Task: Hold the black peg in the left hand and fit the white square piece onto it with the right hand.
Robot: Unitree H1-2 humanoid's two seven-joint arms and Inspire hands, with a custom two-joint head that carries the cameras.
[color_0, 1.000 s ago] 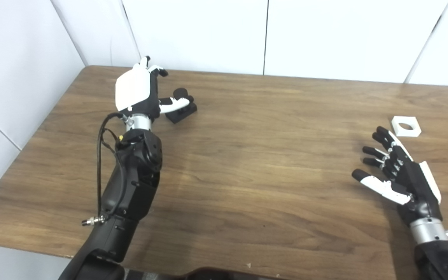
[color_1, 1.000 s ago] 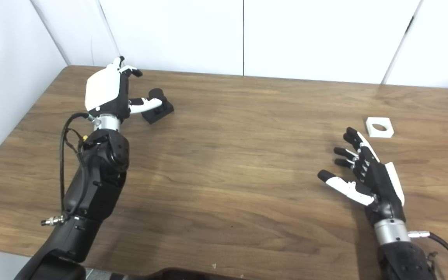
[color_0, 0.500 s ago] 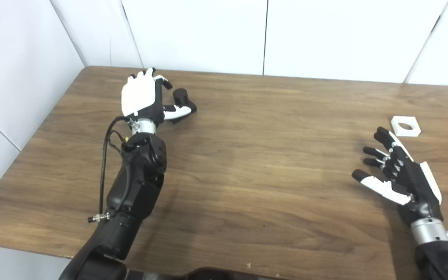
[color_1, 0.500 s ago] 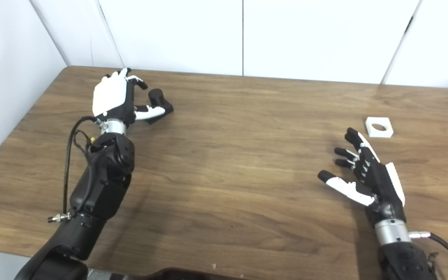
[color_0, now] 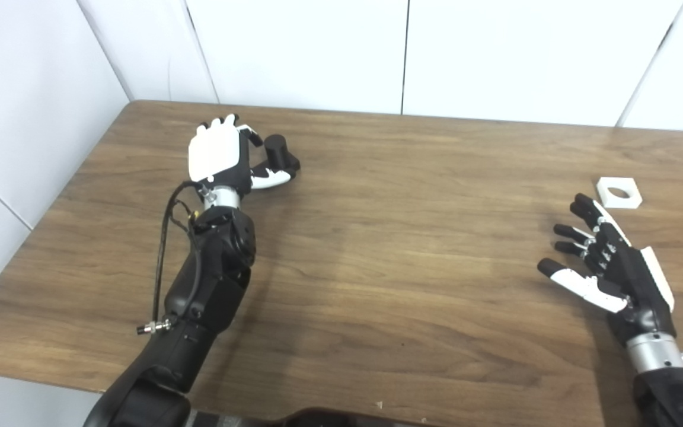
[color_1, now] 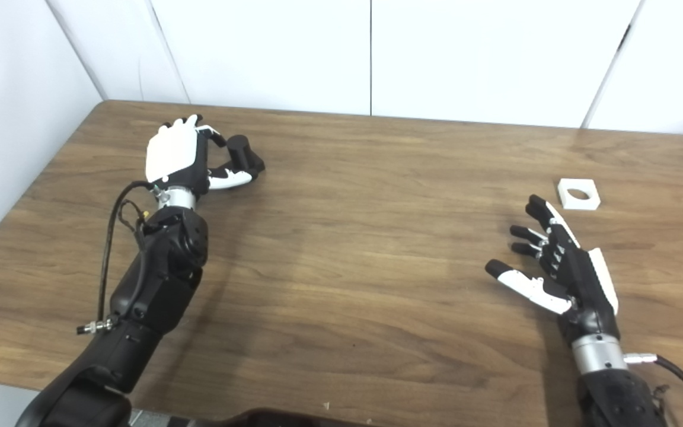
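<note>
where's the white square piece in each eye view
Left eye view: white square piece far right, flat on the table, just beyond the right hand.
Right eye view: same piece, slightly further left.
Shared landmark: the open right hand's fingertips just below it.

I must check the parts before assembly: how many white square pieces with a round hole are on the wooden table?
1. The white square piece with a round hole lies flat near the wooden table's far right, just beyond the open right hand. None looks hidden.
</note>
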